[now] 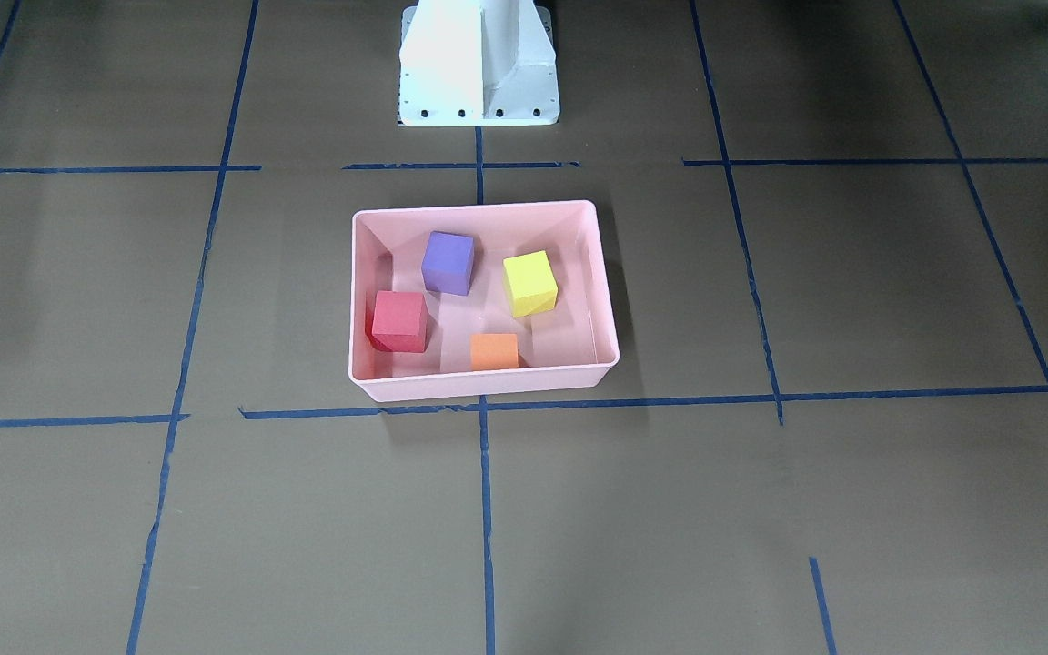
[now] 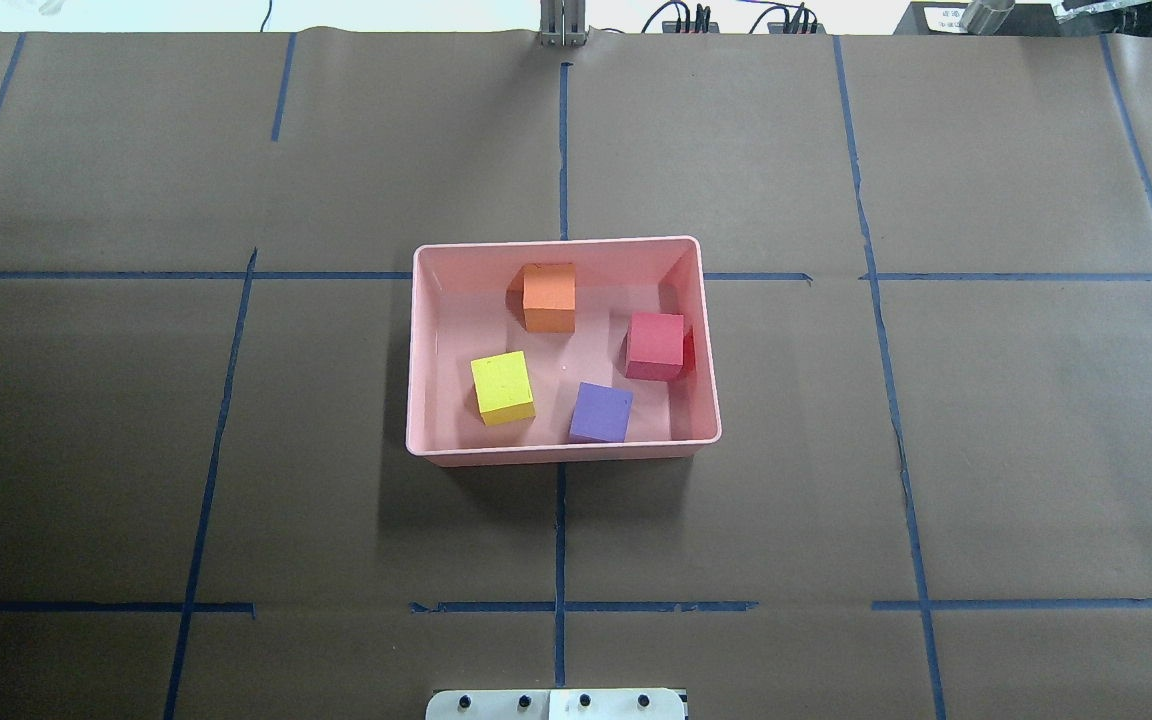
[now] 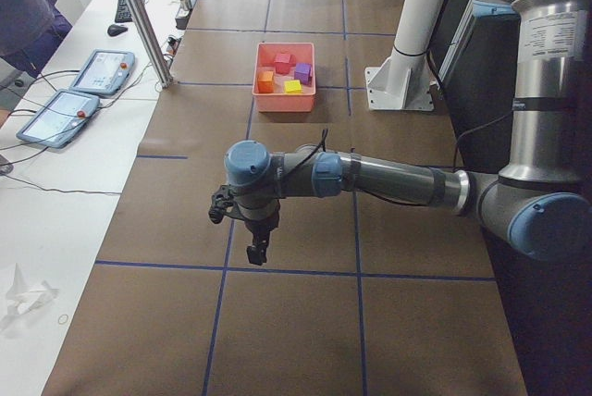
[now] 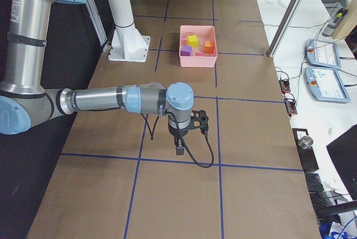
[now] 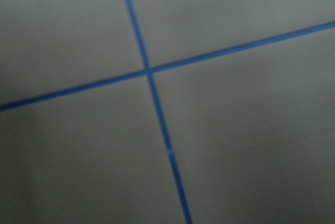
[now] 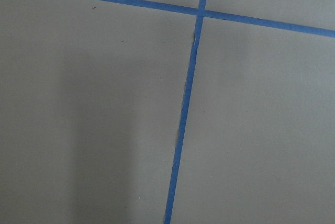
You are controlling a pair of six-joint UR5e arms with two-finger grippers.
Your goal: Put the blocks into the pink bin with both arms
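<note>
Four blocks (image 2: 549, 298) lie in the pink bin (image 2: 413, 350); left gripper (image 3: 255, 250) and right gripper (image 4: 179, 149), opening not discernible, hang far from it; a stray arm sweep might knock it

The pink bin (image 2: 496, 456), shallow and rectangular, is sitting upright near the middle of the desk (image 2: 236, 450), well apart from every edge. Four foam cubes are lying inside it, each apart from the others. The orange block (image 2: 549, 297) is resting by the wall facing the operators' edge. The red block (image 2: 655, 346) is sitting close against the wall toward the robot's right edge. The purple block (image 2: 601, 412) is lying by the robot-side wall. The yellow-green block (image 2: 503, 388), turned slightly askew, is lying toward the left edge.
</note>
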